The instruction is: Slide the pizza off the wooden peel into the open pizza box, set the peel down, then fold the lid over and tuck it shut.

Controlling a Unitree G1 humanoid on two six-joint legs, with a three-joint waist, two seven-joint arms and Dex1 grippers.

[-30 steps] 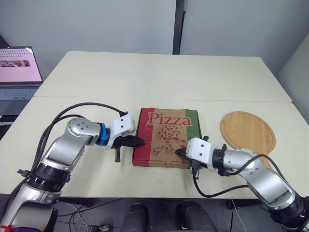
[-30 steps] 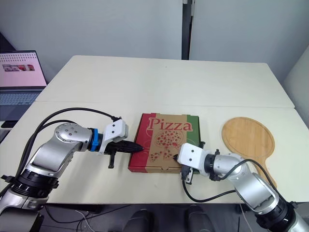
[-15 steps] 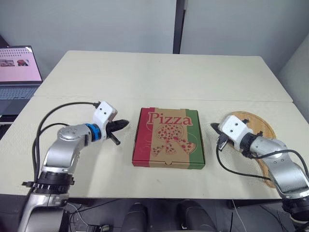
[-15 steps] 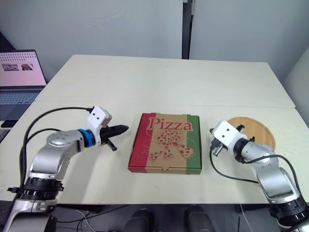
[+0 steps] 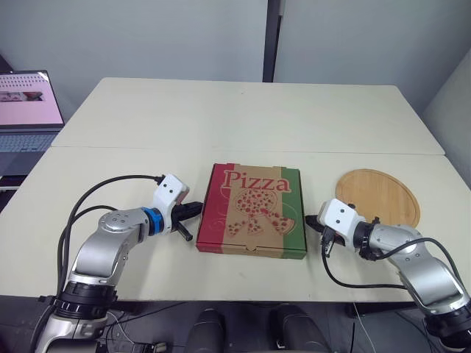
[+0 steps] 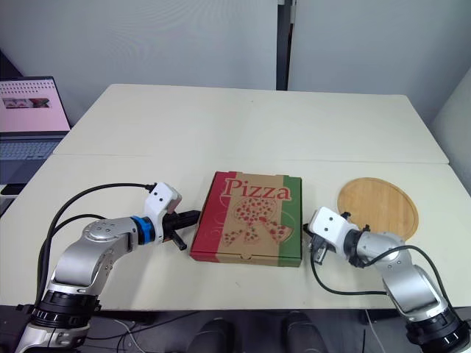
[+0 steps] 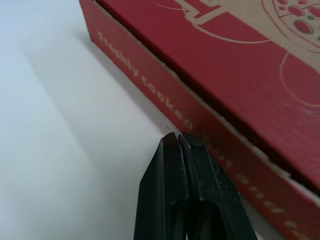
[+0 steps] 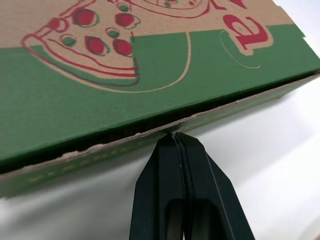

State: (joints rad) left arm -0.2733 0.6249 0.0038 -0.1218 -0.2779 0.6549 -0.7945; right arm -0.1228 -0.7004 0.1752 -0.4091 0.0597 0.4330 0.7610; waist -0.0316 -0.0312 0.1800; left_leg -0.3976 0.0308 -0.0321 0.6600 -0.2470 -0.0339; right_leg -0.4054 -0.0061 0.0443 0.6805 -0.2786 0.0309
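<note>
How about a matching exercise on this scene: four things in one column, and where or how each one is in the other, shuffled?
Things:
1 box
2 peel
3 laptop
4 left claw

States:
A shut, at the box's red side
B lid down, printed "Pizza"
C open, far left, screen lit
D flat and bare, right of the box

Pairs: 1-B; 2-D; 3-C; 4-A

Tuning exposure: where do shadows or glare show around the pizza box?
Left wrist view: box throws a soft shadow on the table along its red side. Right wrist view: shadow below the green side, table brightly lit beyond. Left eye view: even light, no glare.
</note>
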